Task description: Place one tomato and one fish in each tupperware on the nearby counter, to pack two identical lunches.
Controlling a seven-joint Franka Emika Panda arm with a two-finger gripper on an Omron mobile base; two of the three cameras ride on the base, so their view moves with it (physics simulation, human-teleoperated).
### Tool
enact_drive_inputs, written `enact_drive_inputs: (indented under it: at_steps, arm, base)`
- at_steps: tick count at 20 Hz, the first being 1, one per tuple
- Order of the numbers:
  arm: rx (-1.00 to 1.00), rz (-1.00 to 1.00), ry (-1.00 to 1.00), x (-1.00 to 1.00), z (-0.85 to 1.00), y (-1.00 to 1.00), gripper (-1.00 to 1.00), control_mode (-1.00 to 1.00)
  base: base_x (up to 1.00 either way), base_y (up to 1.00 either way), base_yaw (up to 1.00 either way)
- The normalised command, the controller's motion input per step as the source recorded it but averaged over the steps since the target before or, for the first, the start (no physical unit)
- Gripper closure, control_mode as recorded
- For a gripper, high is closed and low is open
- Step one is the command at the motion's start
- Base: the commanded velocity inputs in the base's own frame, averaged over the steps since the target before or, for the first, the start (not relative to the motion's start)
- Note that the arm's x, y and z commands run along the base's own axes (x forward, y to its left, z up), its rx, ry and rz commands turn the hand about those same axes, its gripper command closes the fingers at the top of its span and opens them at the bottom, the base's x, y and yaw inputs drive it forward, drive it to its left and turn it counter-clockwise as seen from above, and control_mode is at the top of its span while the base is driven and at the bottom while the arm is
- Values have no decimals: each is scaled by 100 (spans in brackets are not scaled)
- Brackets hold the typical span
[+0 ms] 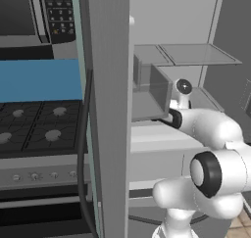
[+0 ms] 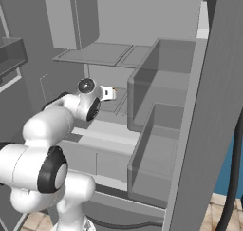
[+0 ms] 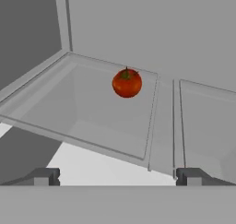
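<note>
A red tomato [image 3: 126, 83] with a small green stem sits toward the back of a clear glass shelf [image 3: 92, 121] inside the open fridge, close to the shelf's rear right corner. A second glass shelf [image 3: 207, 121] lies just beside it. The hand [image 3: 117, 176] hangs in front of the shelf, released, its two dark fingertips [image 3: 44, 176] spread wide and well apart from the tomato. The white arm [image 1: 215, 129] reaches in past the grey fridge door [image 1: 110, 109], with the black stove [image 1: 39, 127] beyond the door.
</note>
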Motion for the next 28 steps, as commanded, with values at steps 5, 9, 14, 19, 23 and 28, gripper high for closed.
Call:
enact_drive_inputs:
  at_steps: [5, 9, 14, 19, 23, 28]
  arm:
    - [0, 0, 0, 22, -20, 0, -100, -100]
    - [0, 0, 0, 26, -10, 0, -100, -100]
    - [0, 0, 0, 26, 0, 0, -100, -100]
    - [0, 0, 0, 30, 0, 2, -100, -100]
    - [0, 0, 0, 29, -1, 3, -100, -100]
    - [0, 0, 0, 27, -7, 4, -100, -100]
  base:
    - [0, 0, 0]
    - [0, 0, 0]
    - [0, 0, 0]
    - [0, 0, 0]
    - [0, 0, 0]
    - [0, 0, 0]
